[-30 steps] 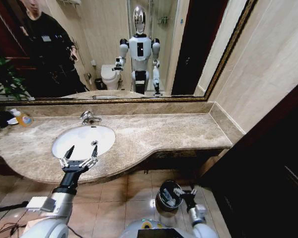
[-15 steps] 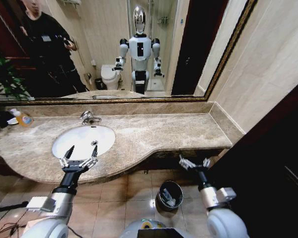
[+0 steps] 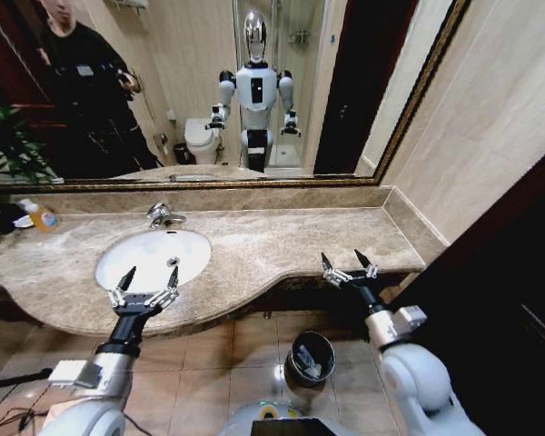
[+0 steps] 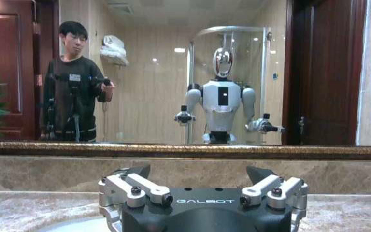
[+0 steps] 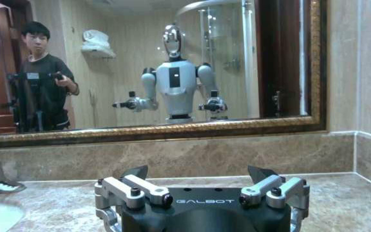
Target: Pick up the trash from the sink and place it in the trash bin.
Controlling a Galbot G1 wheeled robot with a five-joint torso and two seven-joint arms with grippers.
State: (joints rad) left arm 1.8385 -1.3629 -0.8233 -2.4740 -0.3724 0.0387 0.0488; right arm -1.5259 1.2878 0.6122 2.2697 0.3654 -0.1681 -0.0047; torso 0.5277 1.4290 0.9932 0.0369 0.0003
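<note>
- Trash bin (image 3: 310,357): a small round black bucket with a glossy dark liner, standing on the tiled floor (image 3: 245,350) below the counter's front edge, between the two arms; pale items lie inside it, too small to identify.
- Left gripper (image 3: 148,280): held at the near rim of the sink, fingers spread wide apart, with nothing between them; its wrist view shows the two dark fingertips (image 4: 135,170) well separated.
- Right gripper (image 3: 348,263): raised at the counter's front edge, well to the right of the basin and above the bin, fingers likewise spread wide and empty.
- Sink (image 3: 154,257): a white oval basin set in the beige-brown marble countertop (image 3: 291,241); no trash can be made out in the visible part of the bowl.
- Chrome faucet (image 3: 161,216): mounted at the far rim of the basin.
- Clear bottle of orange liquid (image 3: 42,216): stands at the far left of the counter, beside a green plant (image 3: 9,141).
- Gold-framed mirror (image 3: 209,91): on the wall behind the counter, reflecting the robot and both arms.
</note>
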